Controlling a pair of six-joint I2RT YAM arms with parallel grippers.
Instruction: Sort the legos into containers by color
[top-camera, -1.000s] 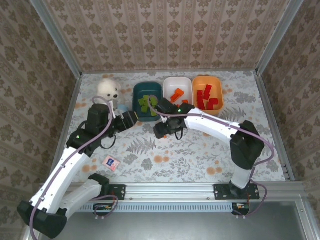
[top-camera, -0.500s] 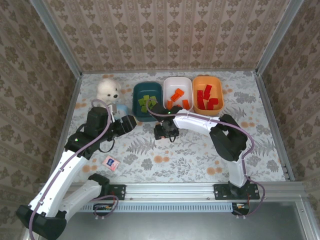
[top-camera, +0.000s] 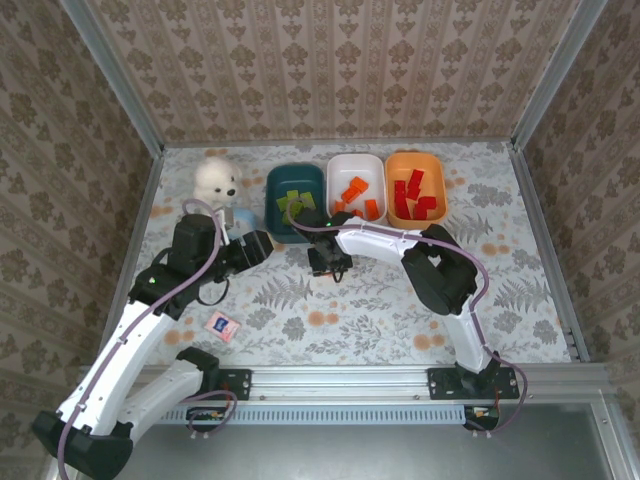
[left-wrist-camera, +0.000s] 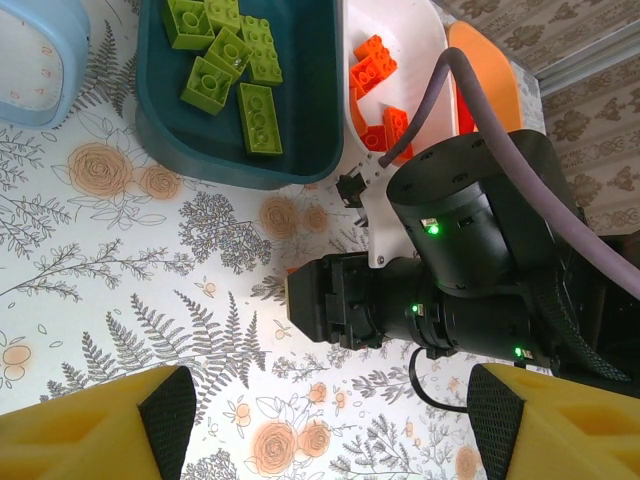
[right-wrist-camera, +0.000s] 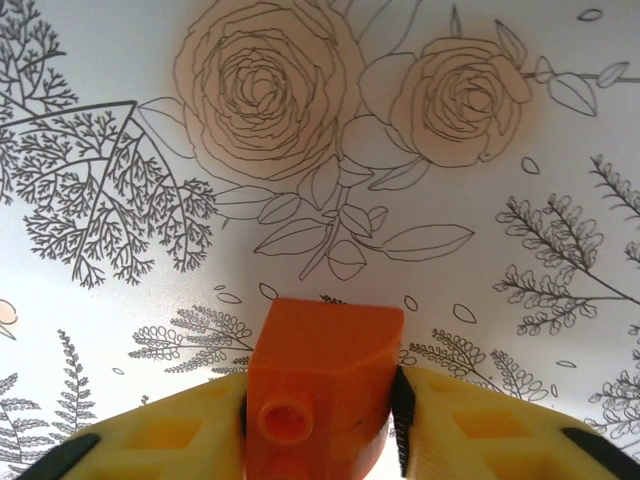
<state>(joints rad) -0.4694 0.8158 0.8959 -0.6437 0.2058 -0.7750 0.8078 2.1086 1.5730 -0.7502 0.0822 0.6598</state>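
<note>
While my right tool pinches a small orange plastic lego brick low by the floral counter, at 7 o'clock from the white rounded plastic tub, my left tool hangs spread.

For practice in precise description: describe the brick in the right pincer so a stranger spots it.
Find the three tubs along the flowered table's far side. Near the white tub, the right pincer hangs over the table. Its yellow fingers clamp one orange brick, unlike the bricks lying in tubs.
</note>
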